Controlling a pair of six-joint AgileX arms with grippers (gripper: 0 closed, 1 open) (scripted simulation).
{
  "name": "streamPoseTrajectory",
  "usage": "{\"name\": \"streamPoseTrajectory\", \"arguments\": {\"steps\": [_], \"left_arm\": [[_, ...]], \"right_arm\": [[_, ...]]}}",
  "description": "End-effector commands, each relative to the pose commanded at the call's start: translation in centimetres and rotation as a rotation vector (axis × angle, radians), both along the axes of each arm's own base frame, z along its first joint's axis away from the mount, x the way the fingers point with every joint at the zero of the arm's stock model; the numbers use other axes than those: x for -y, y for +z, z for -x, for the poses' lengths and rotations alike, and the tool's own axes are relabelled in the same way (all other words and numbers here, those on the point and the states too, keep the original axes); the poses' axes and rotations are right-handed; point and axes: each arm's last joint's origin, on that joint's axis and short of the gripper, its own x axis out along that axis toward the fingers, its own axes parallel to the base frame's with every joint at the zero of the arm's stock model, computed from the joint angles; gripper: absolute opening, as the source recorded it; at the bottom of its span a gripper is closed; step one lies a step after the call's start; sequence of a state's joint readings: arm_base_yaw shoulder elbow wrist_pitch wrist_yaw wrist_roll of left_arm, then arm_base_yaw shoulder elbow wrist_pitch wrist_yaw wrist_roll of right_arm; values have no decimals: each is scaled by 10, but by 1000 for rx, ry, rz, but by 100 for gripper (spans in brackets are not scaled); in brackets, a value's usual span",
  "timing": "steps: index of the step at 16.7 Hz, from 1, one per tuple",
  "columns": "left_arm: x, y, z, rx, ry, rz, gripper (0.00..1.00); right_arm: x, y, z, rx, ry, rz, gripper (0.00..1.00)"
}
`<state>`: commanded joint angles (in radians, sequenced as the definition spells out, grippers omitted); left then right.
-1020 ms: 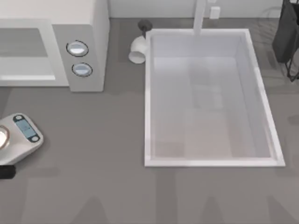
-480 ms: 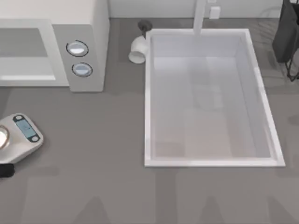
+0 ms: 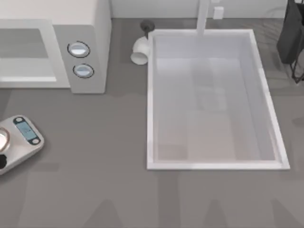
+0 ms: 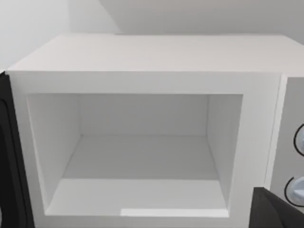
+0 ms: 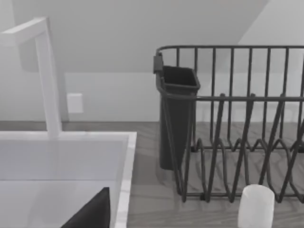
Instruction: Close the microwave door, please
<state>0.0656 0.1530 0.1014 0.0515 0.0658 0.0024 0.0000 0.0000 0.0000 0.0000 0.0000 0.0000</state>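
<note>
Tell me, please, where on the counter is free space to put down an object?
The widest bare patch lies between the scale and the sink basin, in front of the microwave. Another strip runs below the basin. Behind, the white cup crowds the gap; the dish rack takes the far right.

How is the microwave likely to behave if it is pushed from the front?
The microwave is a wide, low box sitting flat on the table, so it would probably slide rather than tip. It looks rigid and is likely heavy. Its smooth white walls may be slippery.

Scale point(image 3: 19, 137), basin point(image 3: 209, 165), dish rack point(image 5: 237, 142)
</note>
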Motion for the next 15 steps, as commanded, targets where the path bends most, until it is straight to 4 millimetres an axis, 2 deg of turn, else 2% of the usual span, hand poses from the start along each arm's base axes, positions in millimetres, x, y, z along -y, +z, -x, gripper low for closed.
{"name": "streamPoseTrajectory", "arguments": {"steps": [9, 15], "left_arm": [[-15, 14, 2, -1, -2, 0, 0], [-13, 14, 3, 0, -2, -1, 0]], "right_arm": [[0, 0, 0, 0, 0, 0, 100], [0, 0, 0, 0, 0, 0, 100]]}}
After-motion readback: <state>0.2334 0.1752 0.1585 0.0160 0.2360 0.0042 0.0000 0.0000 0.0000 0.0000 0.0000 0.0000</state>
